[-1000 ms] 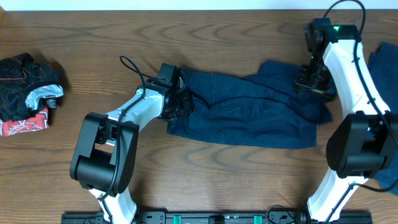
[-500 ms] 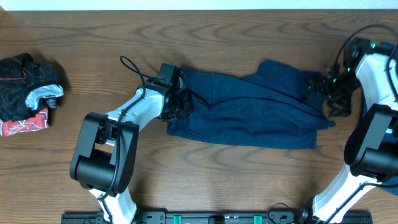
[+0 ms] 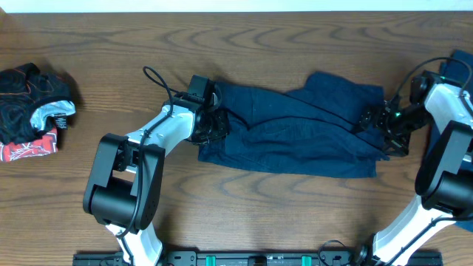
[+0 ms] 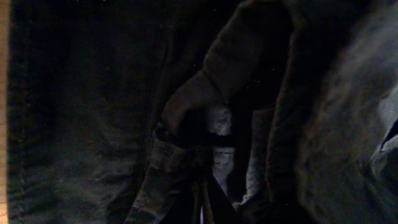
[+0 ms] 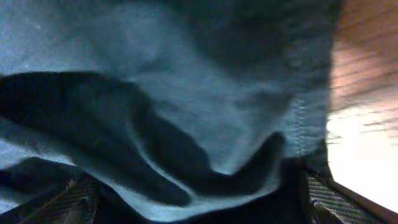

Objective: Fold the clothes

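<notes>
The dark navy shorts (image 3: 295, 137) lie spread across the middle of the table, with their legs toward the right. My left gripper (image 3: 212, 122) is at their left end, shut on bunched cloth by the waistband. In the left wrist view its fingers (image 4: 202, 202) are pressed together in dark folds under a small white tag (image 4: 219, 121). My right gripper (image 3: 375, 120) is low at the shorts' right edge. In the right wrist view its fingers (image 5: 199, 208) are wide open with a hem fold (image 5: 205, 143) lying between them. Another blue piece (image 3: 458, 70) lies at the far right edge.
A pile of black, grey and red clothes (image 3: 31, 111) sits at the table's far left. The brown wooden table (image 3: 244, 207) shows in front of the shorts. The arm bases stand at the front edge.
My right arm swung from above the shorts' far right leg out to the right, then came down at the shorts' right edge. The left arm and the shorts have not moved.
</notes>
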Controlling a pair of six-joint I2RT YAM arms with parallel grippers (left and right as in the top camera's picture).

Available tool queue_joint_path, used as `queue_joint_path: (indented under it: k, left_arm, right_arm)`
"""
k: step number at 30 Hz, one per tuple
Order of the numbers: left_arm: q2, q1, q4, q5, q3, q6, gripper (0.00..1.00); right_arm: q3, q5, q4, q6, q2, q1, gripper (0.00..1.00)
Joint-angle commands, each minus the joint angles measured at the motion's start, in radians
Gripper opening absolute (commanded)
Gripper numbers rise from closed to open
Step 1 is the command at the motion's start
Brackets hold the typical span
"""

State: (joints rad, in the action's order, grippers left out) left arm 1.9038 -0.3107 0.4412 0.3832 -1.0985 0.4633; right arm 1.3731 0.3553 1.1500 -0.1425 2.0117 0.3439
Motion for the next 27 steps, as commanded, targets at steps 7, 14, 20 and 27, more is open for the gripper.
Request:
queue_joint_path:
  k: [7, 14, 20, 27]
  left_arm:
    - [0.03, -0.005, 0.029, -0.036, 0.018, -0.025, 0.06]
    - [0.03, -0.005, 0.03, -0.036, 0.018, -0.025, 0.06]
    - [0.03, -0.005, 0.045, -0.036, 0.018, -0.025, 0.06]
    - [0.03, -0.005, 0.055, -0.036, 0.018, -0.044, 0.06]
  right_arm:
    - [0.142, -0.027, 0.039, 0.021, 0.003, 0.1, 0.99]
    - [0.087, -0.026, 0.019, 0.021, 0.003, 0.118, 0.99]
    - [0.019, 0.003, -0.028, 0.034, 0.003, 0.116, 0.99]
    - [-0.125, 0.137, -0.153, 0.074, 0.005, 0.111, 0.99]
